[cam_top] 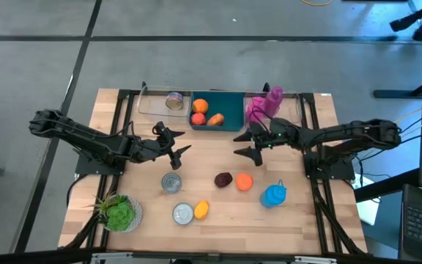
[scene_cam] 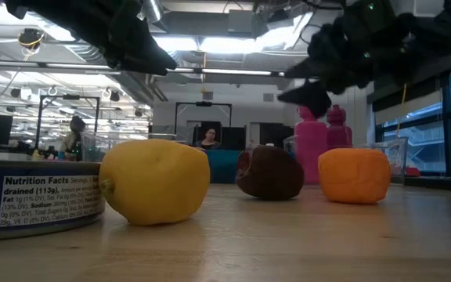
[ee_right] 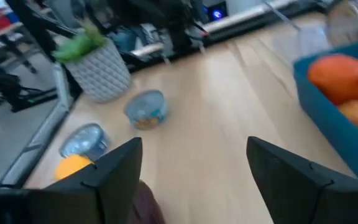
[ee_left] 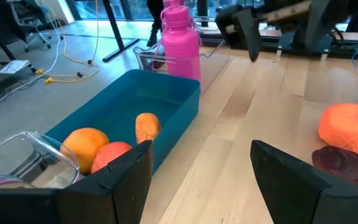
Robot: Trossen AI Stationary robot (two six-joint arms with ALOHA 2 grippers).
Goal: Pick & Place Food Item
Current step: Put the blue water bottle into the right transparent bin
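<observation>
The left gripper [cam_top: 176,147] hovers above the wooden table [cam_top: 299,220], just in front of the teal bin [cam_top: 233,121], its two fingers spread apart with nothing between them. Through its wrist camera the gap between the dark fingers [ee_left: 114,180] shows only bare wood. The right gripper [cam_top: 249,144] hangs opposite it, in front of the bin's other end near the pink bottle [cam_top: 264,104]; its jaws also stand apart and hold nothing.

The loose food items lie nearer the table's front edge than either gripper. A dark maroon piece [cam_top: 223,180] sits touching or just beside an orange piece [cam_top: 244,181], both roughly between the two grippers and closer to the right one. A yellow-orange piece [cam_top: 201,210] lies farther forward, right beside a tin can [cam_top: 183,213]. In the low view the yellow piece [scene_cam: 155,182] is nearest, with the maroon one [scene_cam: 270,174] and the orange one [scene_cam: 355,175] behind it.

Inside the teal bin three pieces already rest: an orange fruit [ee_left: 84,146], a red one [ee_left: 112,154] and a smaller orange-tan one [ee_left: 146,126].

Another can [cam_top: 171,182] stands just in front of the left gripper. A blue bottle [cam_top: 274,194] stands near the right side, a potted plant [cam_top: 119,213] at the front left corner, and a clear container [cam_top: 160,103] beside the bin.
</observation>
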